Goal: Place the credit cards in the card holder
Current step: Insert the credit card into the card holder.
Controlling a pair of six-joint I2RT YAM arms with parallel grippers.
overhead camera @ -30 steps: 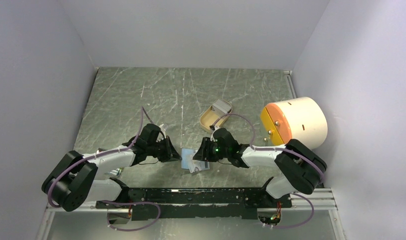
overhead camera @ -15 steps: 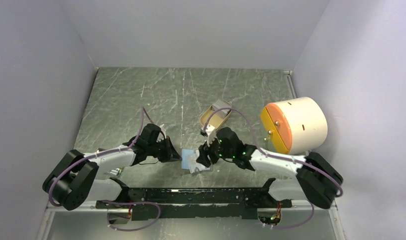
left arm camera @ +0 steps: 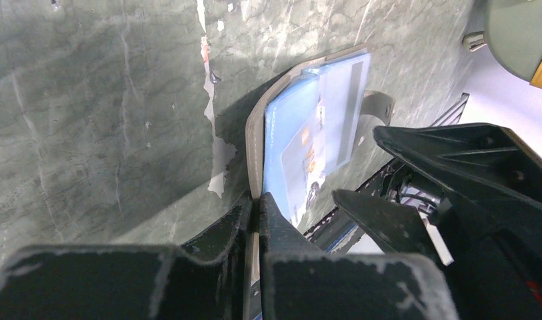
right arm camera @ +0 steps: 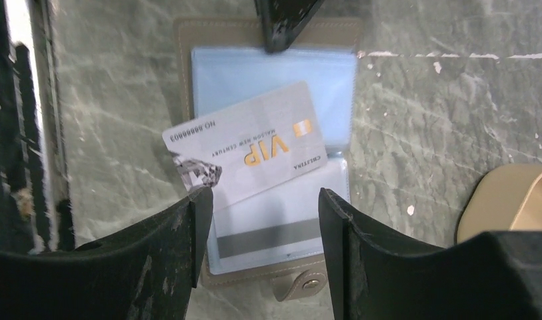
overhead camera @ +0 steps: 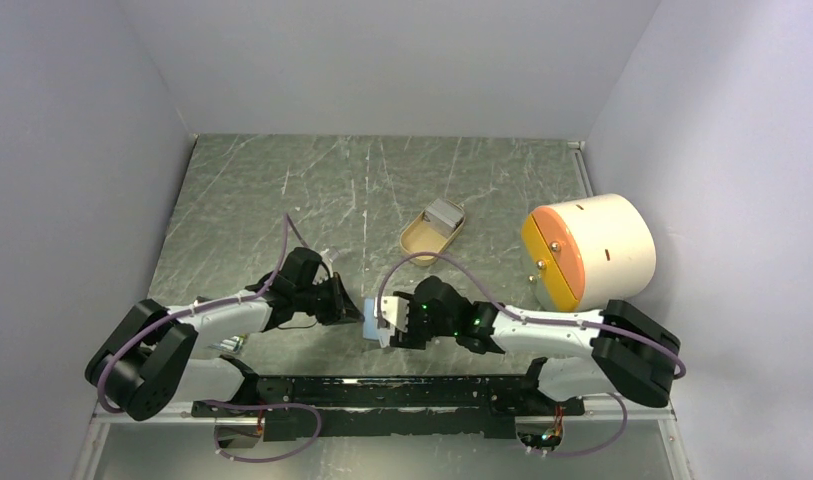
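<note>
While the card holder (right arm camera: 275,73) is pinned open on the counter (right arm camera: 441,120) by the closed left claw (left arm camera: 255,207) | right claw (right arm camera: 265,207) is held spread above | credit card (right arm camera: 255,150) is seen askew on top, seemingly unslotted

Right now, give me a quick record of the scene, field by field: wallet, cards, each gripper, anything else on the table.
card holder: open, blue sleeves up, snap strap at one end
VIP card: lying askew on the sleeves, not tucked in
striped card: seems inside a clear sleeve
left gripper: shut on the card holder's edge
right gripper: open, above the VIP card
other: tan tray, cream cylinder
</note>
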